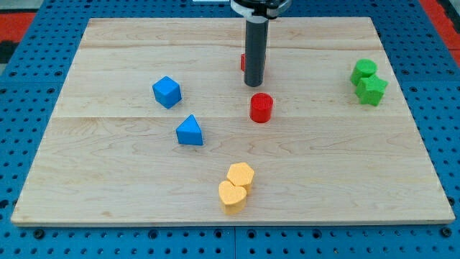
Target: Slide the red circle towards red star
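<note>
Task barely begun: red circle point(261, 108) sits apart from red star point(244, 62), which is mostly hidden behind my tip point(253, 85) toward the desk's point(108, 187) top edge; no tool fitted, so its state cannot be told.

The arm ends in a straight, dark grey rod, smooth and cylindrical. Its tip point(253, 85) is cut flat. A black-and-white collar rings the rod's top.
</note>
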You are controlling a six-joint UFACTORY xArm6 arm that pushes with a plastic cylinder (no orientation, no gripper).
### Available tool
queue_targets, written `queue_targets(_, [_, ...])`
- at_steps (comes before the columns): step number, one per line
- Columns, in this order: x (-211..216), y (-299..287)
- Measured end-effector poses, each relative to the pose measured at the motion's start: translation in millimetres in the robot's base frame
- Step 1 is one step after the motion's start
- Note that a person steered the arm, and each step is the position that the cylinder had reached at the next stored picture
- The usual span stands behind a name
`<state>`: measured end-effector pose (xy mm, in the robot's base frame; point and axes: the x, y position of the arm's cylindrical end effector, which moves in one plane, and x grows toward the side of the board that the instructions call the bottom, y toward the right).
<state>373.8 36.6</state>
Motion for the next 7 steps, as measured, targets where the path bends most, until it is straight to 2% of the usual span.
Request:
queue_targets(1, [27.6, -0.4])
queue_targets(4, [100.6, -60.5])
queue_targets(6, [109.6, -23.7])
queue_targets(7, [93.9, -9.2])
